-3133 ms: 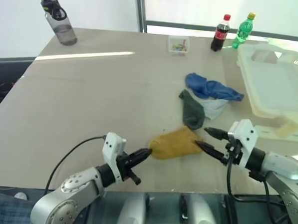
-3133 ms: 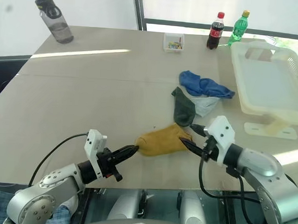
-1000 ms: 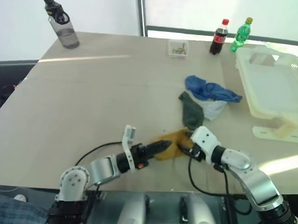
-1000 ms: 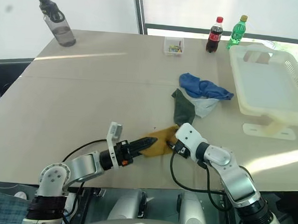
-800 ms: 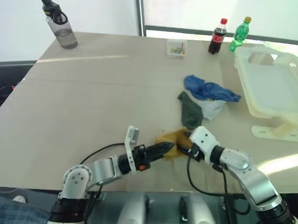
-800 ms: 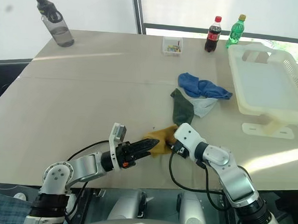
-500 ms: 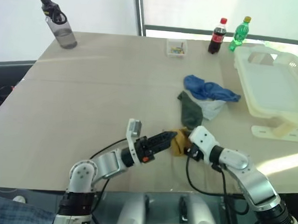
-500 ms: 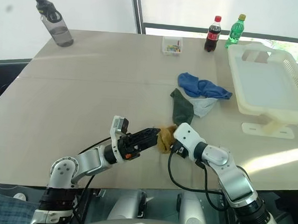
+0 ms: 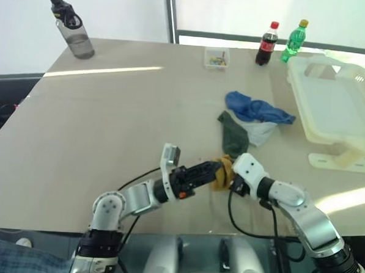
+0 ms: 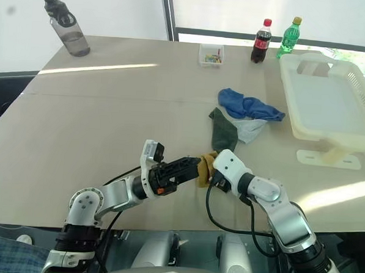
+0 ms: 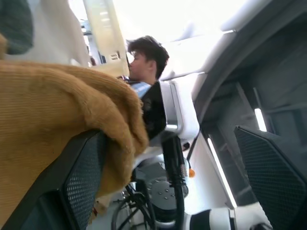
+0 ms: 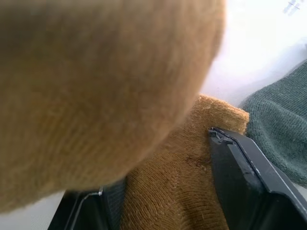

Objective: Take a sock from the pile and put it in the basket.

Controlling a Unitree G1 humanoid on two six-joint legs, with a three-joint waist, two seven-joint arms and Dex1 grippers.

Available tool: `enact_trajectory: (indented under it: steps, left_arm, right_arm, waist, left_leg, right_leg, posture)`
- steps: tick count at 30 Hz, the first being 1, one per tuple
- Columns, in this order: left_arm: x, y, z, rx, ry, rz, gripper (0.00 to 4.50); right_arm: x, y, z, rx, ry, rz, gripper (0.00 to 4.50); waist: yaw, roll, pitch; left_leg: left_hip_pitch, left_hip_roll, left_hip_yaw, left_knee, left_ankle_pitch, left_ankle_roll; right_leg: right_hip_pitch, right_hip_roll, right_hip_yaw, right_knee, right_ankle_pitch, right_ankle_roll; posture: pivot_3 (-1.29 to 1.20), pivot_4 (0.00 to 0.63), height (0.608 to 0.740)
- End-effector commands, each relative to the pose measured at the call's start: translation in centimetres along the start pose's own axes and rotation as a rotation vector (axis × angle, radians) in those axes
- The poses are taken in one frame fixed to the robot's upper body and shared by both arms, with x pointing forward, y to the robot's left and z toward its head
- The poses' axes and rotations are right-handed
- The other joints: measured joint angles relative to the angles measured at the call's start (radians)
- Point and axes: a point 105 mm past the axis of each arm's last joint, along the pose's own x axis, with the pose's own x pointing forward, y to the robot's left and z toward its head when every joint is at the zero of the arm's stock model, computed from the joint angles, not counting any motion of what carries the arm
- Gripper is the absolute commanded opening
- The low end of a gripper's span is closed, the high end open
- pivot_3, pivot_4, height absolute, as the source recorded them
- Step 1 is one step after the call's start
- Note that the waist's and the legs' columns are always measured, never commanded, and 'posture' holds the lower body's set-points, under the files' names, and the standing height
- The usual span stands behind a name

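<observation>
A mustard yellow sock [image 9: 223, 171] is bunched up just above the table's near edge, between my two grippers. My right gripper [image 9: 230, 181] is part open around it; in the right wrist view the knit fills the gap between its black fingers [image 12: 249, 182]. My left gripper [image 9: 212, 169] stands open and pushes into the sock from the left. One of its fingers [image 11: 81, 177] has the sock [image 11: 53, 115] draped over it. The pile [image 9: 252, 119] of blue, dark green and white socks lies behind. The cream basket [image 9: 338, 103] stands at the right.
A grey water bottle [image 9: 72, 28] stands at the far left corner. A small clear box [image 9: 217, 57], a cola bottle [image 9: 267, 43] and a green bottle [image 9: 294, 40] line the far edge. A person [image 11: 144, 60] appears beyond my left gripper.
My left gripper has risen and swung right into the mustard sock, bunching it from a flat lie into a raised lump against the right gripper. The right arm moved down and a little sideways.
</observation>
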Motion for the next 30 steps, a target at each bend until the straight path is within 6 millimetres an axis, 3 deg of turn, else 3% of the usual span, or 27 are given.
enact_trajectory:
  steps: [1,13,22,30]
  left_arm:
    - [0.3,1.1,-0.4,0.006,0.029,0.075,4.45]
    - [0.5,2.2,1.0,0.062,-0.042,0.130,4.45]
    - [0.4,2.4,0.8,0.058,-0.034,0.133,4.45]
    - [0.7,2.7,0.9,0.062,-0.027,0.135,4.45]
  right_arm:
    - [-0.4,-0.6,-0.5,-0.001,0.030,-0.037,2.67]
    - [-0.6,-1.4,0.4,-0.018,-0.003,-0.065,2.67]
    - [-3.6,-3.5,2.4,0.046,-0.080,-0.127,2.67]
    - [-6.7,-5.1,1.5,0.117,-0.062,-0.173,2.67]
  waist:
    - [0.000,0.000,0.000]
    - [0.000,0.000,0.001]
    - [0.003,0.000,0.003]
    - [0.007,0.001,0.004]
  left_leg:
    - [0.000,0.000,0.000,0.000,0.000,0.000]
    - [0.000,0.000,-0.001,0.000,0.000,0.000]
    - [-0.008,-0.001,-0.001,0.000,0.000,0.000]
    - [-0.014,-0.001,0.000,0.000,0.000,0.000]
  right_leg:
    - [0.000,0.000,0.000,0.000,0.000,0.000]
    - [0.000,0.000,0.000,0.000,-0.001,0.002]
    - [-0.007,0.000,-0.001,-0.001,0.000,-0.001]
    - [-0.010,0.000,-0.004,-0.003,0.000,-0.001]
  posture:
    - [0.00,0.150,0.740]
    - [0.00,0.150,0.740]
    - [0.00,0.150,0.740]
    - [0.00,0.150,0.740]
